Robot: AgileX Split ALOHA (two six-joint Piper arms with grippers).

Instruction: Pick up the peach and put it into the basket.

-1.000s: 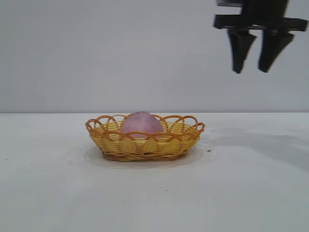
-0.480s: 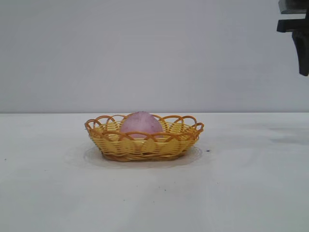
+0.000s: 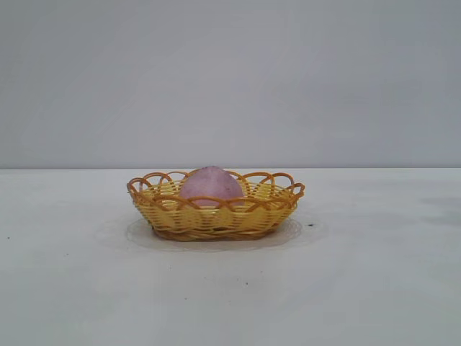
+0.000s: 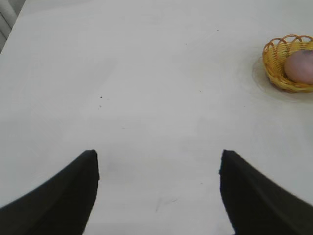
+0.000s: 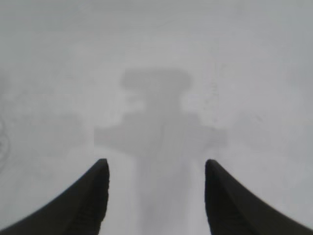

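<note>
The dusty pink peach lies inside the yellow woven basket with the orange-brown looped rim, at the middle of the white table. Both also show far off in the left wrist view, the peach in the basket. My left gripper is open and empty over bare table, well away from the basket. My right gripper is open and empty over bare table, with its own shadow below it. Neither gripper shows in the exterior view.
The white table spreads wide around the basket, with a few small dark specks on it. A plain grey wall stands behind. The table's far corner shows in the left wrist view.
My right gripper has moved right and out of the exterior view. The peach and the basket have not moved.
</note>
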